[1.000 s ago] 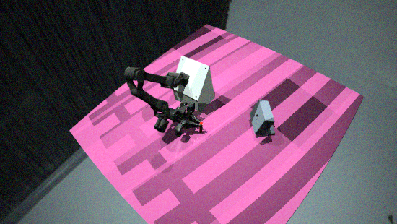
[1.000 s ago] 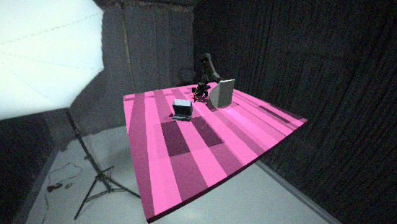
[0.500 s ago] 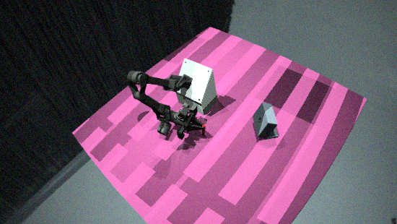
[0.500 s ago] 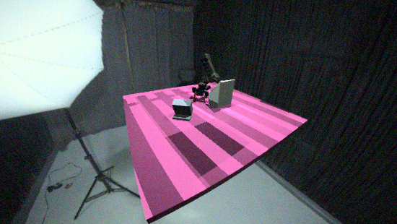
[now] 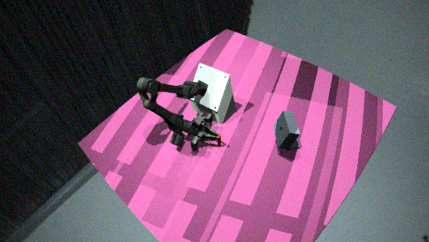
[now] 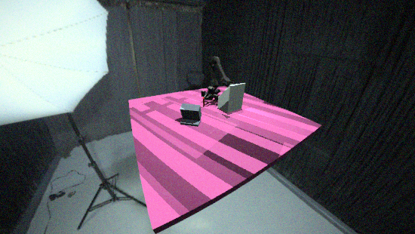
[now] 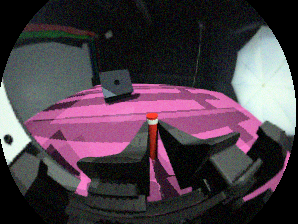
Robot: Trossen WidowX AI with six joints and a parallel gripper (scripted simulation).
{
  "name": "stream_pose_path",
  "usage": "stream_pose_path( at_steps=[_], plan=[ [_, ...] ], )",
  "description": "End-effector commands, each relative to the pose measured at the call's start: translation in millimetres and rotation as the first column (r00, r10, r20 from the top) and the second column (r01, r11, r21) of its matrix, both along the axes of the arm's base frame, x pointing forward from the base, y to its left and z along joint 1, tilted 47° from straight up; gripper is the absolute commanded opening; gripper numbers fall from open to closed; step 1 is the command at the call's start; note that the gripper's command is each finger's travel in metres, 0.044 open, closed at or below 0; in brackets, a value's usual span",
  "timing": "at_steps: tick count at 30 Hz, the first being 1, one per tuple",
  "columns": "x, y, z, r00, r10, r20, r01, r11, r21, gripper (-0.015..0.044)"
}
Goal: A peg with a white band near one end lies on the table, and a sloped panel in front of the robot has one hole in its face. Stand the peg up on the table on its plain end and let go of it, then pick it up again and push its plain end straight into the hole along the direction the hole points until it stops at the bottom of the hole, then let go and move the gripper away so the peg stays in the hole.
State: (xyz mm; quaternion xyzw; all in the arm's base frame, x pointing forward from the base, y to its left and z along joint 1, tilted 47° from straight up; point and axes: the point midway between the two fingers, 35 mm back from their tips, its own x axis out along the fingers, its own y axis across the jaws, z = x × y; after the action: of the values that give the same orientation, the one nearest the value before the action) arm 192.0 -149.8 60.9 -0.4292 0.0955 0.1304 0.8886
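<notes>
A red peg [image 5: 219, 141] [image 6: 204, 102] [image 7: 153, 144] is upright, its white band near the top. My gripper [image 5: 218, 137] [image 7: 152, 124] is shut on it, with the banded end showing above the fingertips in the wrist view. The peg's lower end is close to the table; whether it touches is too small to tell. A grey sloped panel [image 5: 278, 135] [image 6: 191, 107] [image 7: 108, 80] stands farther out from the robot. One dark hole [image 5: 281, 128] [image 7: 117, 82] shows in its face, which is turned toward the robot.
A larger white sloped block [image 5: 212, 80] [image 6: 237, 98] [image 7: 9, 120] stands close beside the arm, with small dark spots near its face's corners. The arm hides part of it in the top view. The striped pink table [image 5: 249, 191] [image 6: 170, 166] carries everything.
</notes>
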Motion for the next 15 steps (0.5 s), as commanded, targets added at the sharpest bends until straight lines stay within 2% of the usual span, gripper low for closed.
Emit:
stream_pose_path(
  at_steps=[1,15],
  plan=[
    [-1.0,-2.2,-1.0,1.0,-0.001,0.0,0.001,1.0,0.0,0.0049],
    [-3.5,-3.4,-0.6,1.0,0.011,0.008,-0.011,1.0,-0.006,0.0049]
  ],
)
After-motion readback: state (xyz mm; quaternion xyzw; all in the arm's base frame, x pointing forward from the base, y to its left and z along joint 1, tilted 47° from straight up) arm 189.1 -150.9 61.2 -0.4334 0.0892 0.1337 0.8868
